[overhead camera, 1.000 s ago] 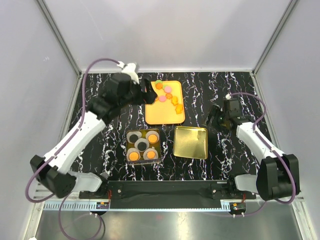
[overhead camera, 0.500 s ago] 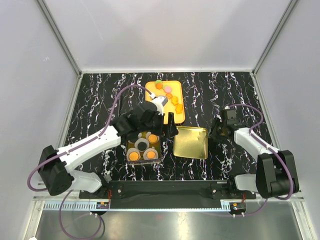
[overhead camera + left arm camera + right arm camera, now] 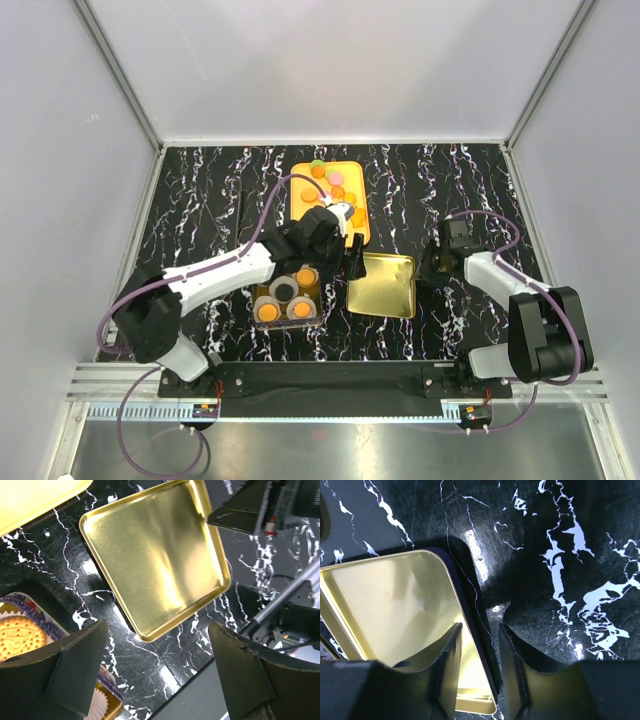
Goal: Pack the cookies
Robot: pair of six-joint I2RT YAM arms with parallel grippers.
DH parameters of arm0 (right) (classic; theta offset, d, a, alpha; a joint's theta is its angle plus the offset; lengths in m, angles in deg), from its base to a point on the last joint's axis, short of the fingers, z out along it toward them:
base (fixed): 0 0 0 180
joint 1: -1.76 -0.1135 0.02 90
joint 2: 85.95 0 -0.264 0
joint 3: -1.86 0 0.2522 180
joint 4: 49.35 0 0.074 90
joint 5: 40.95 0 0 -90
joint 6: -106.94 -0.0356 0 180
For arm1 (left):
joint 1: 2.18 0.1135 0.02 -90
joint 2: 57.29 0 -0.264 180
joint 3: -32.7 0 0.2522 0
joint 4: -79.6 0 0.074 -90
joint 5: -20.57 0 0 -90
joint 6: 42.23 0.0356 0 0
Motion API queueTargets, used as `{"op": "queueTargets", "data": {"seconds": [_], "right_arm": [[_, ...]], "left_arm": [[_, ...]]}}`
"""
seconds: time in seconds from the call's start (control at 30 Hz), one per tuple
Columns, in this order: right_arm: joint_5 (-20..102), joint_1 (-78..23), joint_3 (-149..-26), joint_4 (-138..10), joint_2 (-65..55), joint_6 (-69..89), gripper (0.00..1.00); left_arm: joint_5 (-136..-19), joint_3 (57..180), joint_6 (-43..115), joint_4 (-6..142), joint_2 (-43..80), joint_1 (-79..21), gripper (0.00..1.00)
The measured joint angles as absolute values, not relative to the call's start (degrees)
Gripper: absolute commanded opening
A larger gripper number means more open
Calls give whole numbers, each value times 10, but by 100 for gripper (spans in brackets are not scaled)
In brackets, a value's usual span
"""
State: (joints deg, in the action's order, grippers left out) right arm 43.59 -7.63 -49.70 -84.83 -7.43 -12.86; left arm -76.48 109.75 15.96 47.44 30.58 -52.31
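Two right fingers (image 3: 445,665) sit each side of the shiny gold square tin (image 3: 385,605) rim; squeezing? I can't tell. My left fingers (image 3: 75,665) spread wide above, round cookie (image 3: 17,635) nearby.

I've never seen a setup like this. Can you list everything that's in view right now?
tray: one, orange-yellow, far middle of the table.
loose cookies: about nine, mostly orange, some pink and green, on the tray.
box: one, dark and patterned, near side, left of centre.
paper cups: several, white, inside the box.
boxed cookies: three orange and one black showing, in the cups.
gold tin: one, empty, right of the box.
table: one, black with white veins.
left gripper: one, black, open, over the gold tin's left edge.
right gripper: one, black, astride the gold tin's right rim.
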Motion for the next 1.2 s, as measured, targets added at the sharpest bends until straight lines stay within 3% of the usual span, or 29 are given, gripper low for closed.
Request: {"op": "queueTargets", "data": {"seconds": [0.13,0.3,0.33,1.0,1.2], "right_arm": [[433,-76,-497,-848,-65,-128,37],[423,-77,-498,-848,-59,-121,1],[422,-77,-499,-849,-58,-116,0],[361,-78,-539,-871,-111,-114,0],[343,-78,-543,-875,-146,-121,0]], "left_arm": [[-768,1113,163,475,339,-512,88],[-790,1139,165,476,382,-483,88],[-795,1147,166,476,393,-478,88],[-888,1181,172,479,442,-415,86],[-922,1181,145,492,441,-412,81]]}}
